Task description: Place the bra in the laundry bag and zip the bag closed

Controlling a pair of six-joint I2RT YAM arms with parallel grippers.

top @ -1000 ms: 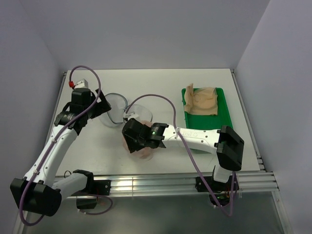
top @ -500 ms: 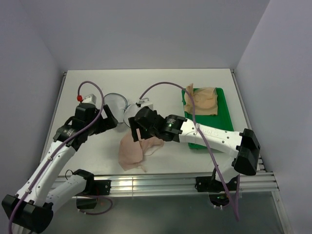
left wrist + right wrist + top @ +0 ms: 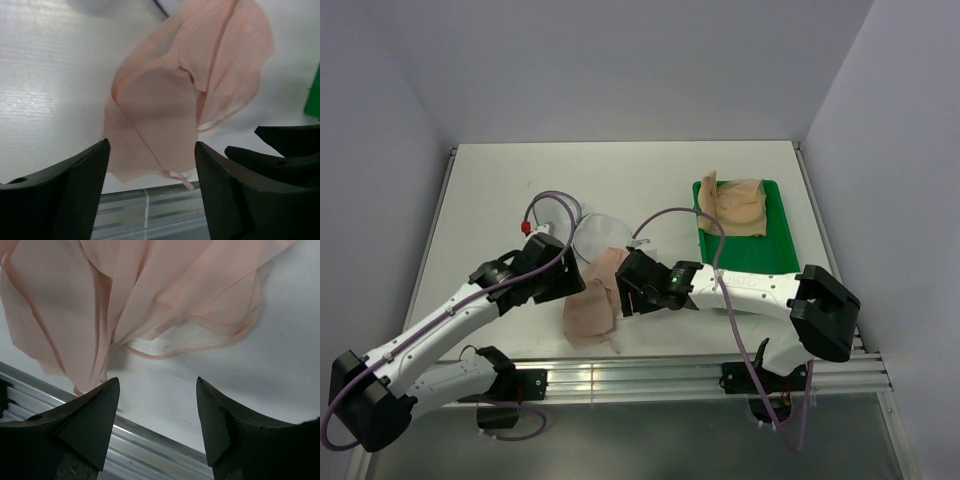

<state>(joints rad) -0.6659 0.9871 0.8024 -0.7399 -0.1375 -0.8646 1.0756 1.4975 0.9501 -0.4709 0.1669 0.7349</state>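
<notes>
As it lies, the bra (image 3: 592, 308) stretches lengthwise toward the laundry bag (image 3: 597, 231).

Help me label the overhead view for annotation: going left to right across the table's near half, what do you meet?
left gripper → bra → right gripper → green tray. The laundry bag overlaps the bra's span, so it is left out.

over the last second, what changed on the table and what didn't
The left hand swung away from the laundry bag toward the near edge and now sits open beside the bra. The right hand pulled the bra up toward the bag, then let go. It is open too, and the bra's top edge reaches the bag. The tan garment on the green tray stayed put.
</notes>
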